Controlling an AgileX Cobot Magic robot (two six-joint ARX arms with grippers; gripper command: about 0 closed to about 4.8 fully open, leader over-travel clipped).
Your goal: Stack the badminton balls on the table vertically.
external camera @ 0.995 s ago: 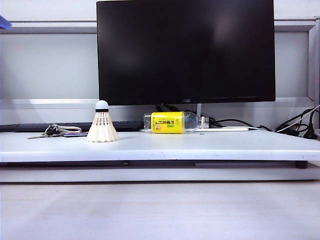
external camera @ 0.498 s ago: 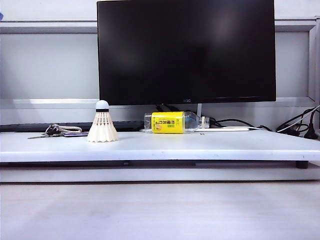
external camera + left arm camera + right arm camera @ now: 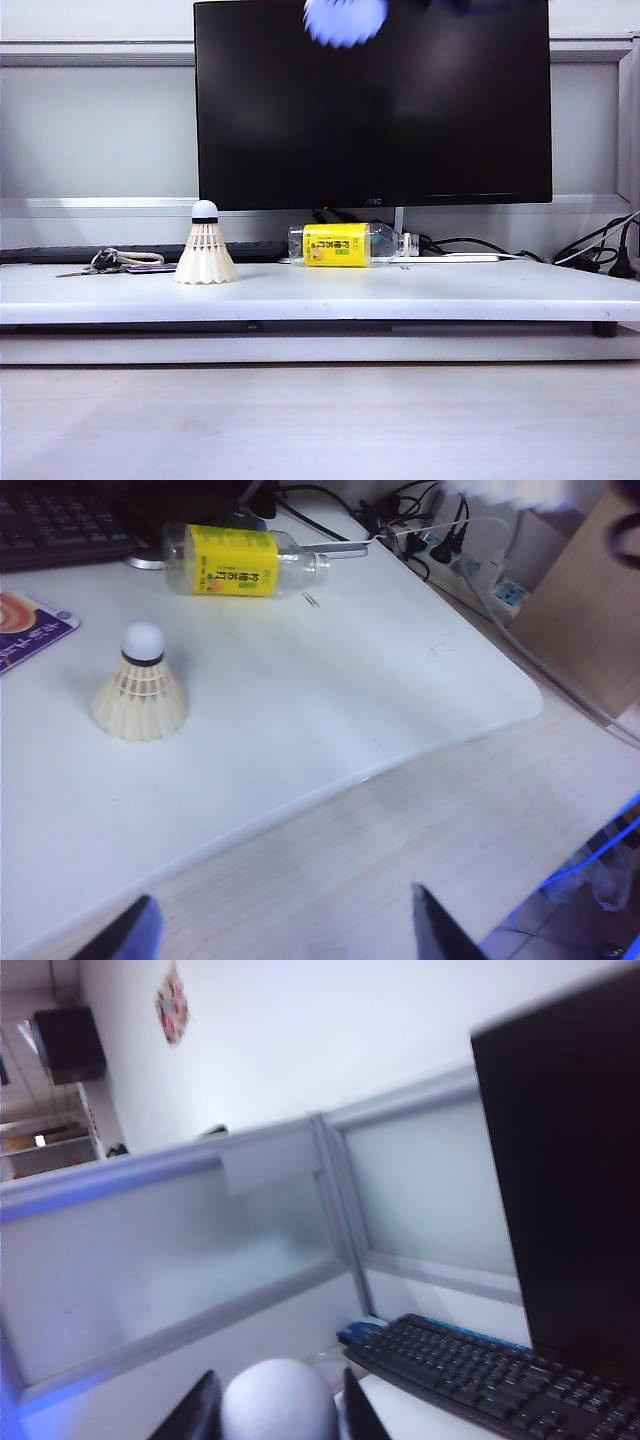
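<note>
Exterior view: one shuttlecock (image 3: 205,247) stands upright on the white table (image 3: 420,292), skirt down, cork tip up, toward the left part of the slab. A second shuttlecock (image 3: 277,1403) shows in the right wrist view, its rounded white cork sitting between the two dark fingers of the right gripper (image 3: 275,1412), which pinches it. Count: two shuttlecocks, one standing, one held. A blurred blue-white shape (image 3: 345,18) at the top edge of the exterior view, in front of the monitor (image 3: 372,105), is the held shuttlecock, well above the table.

One yellow-labelled bottle (image 3: 345,245) lies on its side behind and to the right of the standing shuttlecock, apart from it. One bunch of keys (image 3: 105,262) lies to its left, near the rear edge. One keyboard (image 3: 480,1368) appears past the right gripper, under the monitor.

Left gripper (image 3: 280,935): fingertips spread wide, nothing between them, hanging over the wood-grain surface (image 3: 420,840) short of the table's front edge. The standing shuttlecock (image 3: 141,686) is beyond that edge, with bare tabletop on all sides of it. The table's rounded corner (image 3: 520,695) lies further out, cables beyond it.
</note>
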